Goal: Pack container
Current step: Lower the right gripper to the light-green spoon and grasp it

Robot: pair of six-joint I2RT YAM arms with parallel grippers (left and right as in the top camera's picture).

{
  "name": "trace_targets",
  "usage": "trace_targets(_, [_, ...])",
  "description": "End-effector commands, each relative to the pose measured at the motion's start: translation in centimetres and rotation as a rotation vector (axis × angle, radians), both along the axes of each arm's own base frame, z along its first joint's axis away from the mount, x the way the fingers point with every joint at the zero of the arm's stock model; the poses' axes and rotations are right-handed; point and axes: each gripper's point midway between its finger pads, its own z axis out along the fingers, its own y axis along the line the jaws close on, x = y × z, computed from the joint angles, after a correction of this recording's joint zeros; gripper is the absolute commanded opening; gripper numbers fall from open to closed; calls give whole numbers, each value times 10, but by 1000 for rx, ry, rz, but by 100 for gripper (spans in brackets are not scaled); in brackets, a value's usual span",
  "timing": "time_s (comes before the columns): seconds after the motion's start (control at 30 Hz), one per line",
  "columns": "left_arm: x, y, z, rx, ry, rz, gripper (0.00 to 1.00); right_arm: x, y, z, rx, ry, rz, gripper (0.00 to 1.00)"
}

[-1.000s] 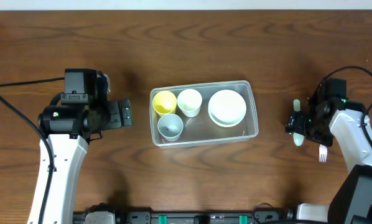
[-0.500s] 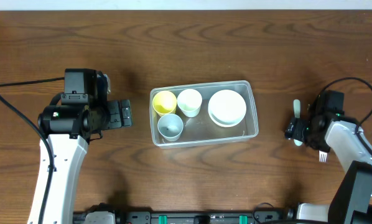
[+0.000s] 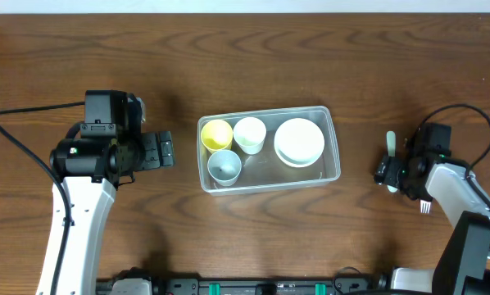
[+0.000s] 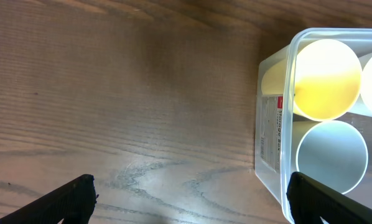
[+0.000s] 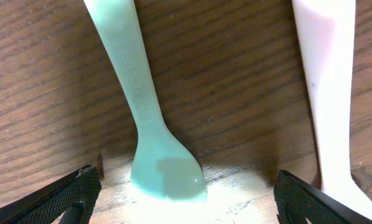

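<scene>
**Container.** The container (image 3: 265, 170) lies on the wooden table (image 3: 253, 57) with its long side running left to right. It holds four items:
- a yellow cup (image 3: 217, 133) in the container's far-left corner;
- a white cup (image 3: 249, 133) just beside the yellow cup, toward the container's middle;
- a pale blue cup (image 3: 224, 166) in the container's near-left corner;
- a stack of white bowls (image 3: 299, 142) in the container's right half.

**Left gripper.** The left gripper (image 3: 165, 150) is near the container's left wall and does not touch it. Its jaws are spread wide and hold nothing.

**Right gripper.** The right gripper (image 3: 390, 174) is set low, well to the right of the container. Its jaws are spread wide on either side of the broad end of a pale green spoon (image 5: 142, 112), which lies flat on the table. From the wrist view, it is not clear whether the fingertips (image 5: 80, 190) touch the wood.

**Other items.** A white fork (image 3: 425, 205) lies just beyond the spoon, on the side away from the container.
</scene>
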Motion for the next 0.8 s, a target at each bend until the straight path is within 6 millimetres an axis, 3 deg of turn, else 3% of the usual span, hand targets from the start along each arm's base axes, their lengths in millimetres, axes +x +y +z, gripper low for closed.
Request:
trace_targets(0.0, [-1, -1, 1, -13, -1, 5, 98, -8, -2, -6, -7, 17, -13, 90])
trace_targets(0.23, [-1, -1, 1, -13, -1, 5, 98, -13, -1, -12, -5, 22, -13, 88])
trace_targets(0.77, [-1, -1, 1, -13, 3, 6, 98, -13, -1, -12, -5, 22, -13, 43])
